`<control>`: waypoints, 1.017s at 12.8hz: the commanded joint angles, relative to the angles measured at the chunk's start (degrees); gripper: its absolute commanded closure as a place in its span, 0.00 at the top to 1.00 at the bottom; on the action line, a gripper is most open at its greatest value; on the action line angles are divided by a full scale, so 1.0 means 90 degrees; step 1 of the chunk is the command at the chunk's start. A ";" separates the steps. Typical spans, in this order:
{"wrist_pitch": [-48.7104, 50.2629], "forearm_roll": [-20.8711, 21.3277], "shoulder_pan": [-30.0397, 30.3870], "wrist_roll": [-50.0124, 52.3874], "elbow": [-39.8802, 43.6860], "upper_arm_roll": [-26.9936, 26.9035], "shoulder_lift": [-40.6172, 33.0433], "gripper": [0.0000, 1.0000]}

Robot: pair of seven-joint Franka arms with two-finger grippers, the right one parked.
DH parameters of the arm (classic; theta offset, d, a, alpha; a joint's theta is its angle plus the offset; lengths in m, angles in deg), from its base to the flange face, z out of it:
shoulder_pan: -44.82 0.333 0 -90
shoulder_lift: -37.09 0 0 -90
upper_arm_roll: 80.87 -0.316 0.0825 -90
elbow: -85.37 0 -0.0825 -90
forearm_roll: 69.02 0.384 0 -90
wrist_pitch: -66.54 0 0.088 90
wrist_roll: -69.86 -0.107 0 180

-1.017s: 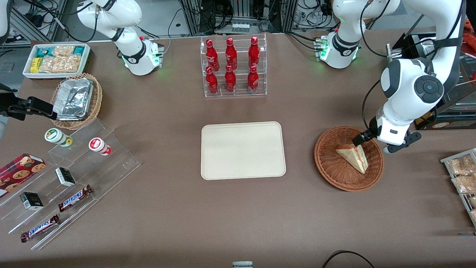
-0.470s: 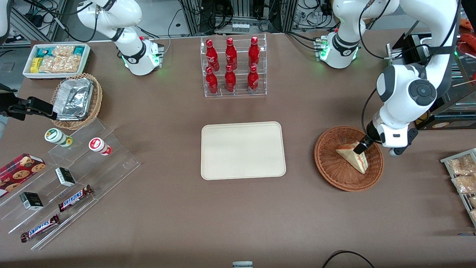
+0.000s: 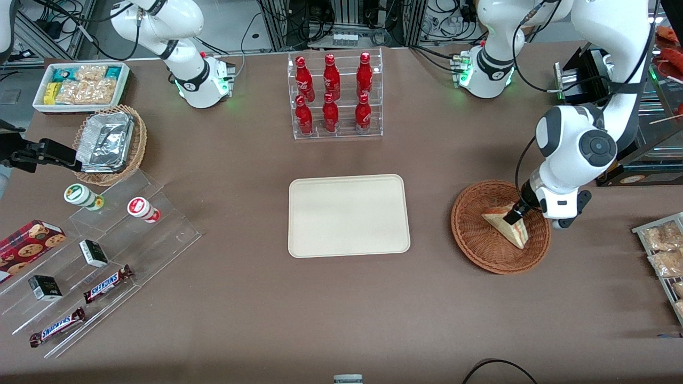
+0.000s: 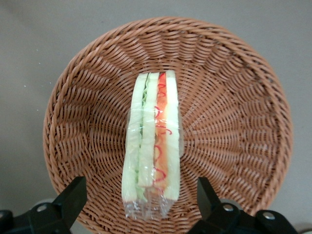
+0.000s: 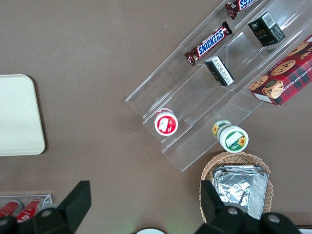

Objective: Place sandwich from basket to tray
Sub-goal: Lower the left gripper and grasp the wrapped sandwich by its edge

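Note:
The sandwich point(image 3: 506, 225), a clear-wrapped white bread wedge with red-orange and pale layers, lies in the reddish-brown wicker basket point(image 3: 475, 240) toward the working arm's end of the table. It also shows in the left wrist view point(image 4: 152, 146), inside the basket point(image 4: 234, 117). My gripper point(image 3: 520, 210) hangs low over the basket, open, with one finger on each side of the sandwich's wide end point(image 4: 141, 200) and not touching it. The cream-beige tray point(image 3: 349, 215) lies bare at the table's middle.
A clear rack of red bottles point(image 3: 334, 96) stands farther from the camera than the tray. A wire rack of snack packets point(image 3: 664, 256) sits at the table edge beside the basket. A black box point(image 3: 587, 69) stands near the working arm's base.
My gripper has come down over the basket. The sandwich has not moved.

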 commanded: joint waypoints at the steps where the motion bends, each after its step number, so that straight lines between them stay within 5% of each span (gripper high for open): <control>1: -0.0338 -0.0085 0.0059 0.0076 0.0090 0.0040 0.0291 1.00; 7: -0.0486 -0.0299 0.0059 0.0291 0.0119 0.0050 0.0633 1.00; 8: -0.0466 -0.0339 0.0059 0.0320 0.0119 0.0040 0.0634 0.76; 9: -0.0408 -0.0339 0.0059 0.0282 0.0119 0.0040 0.0615 0.22; 10: -0.0388 -0.0339 0.0059 0.0204 0.0129 0.0040 0.0595 0.00; 13: 0.0525 -0.0291 0.0059 -0.0019 0.0653 0.0050 0.0487 0.00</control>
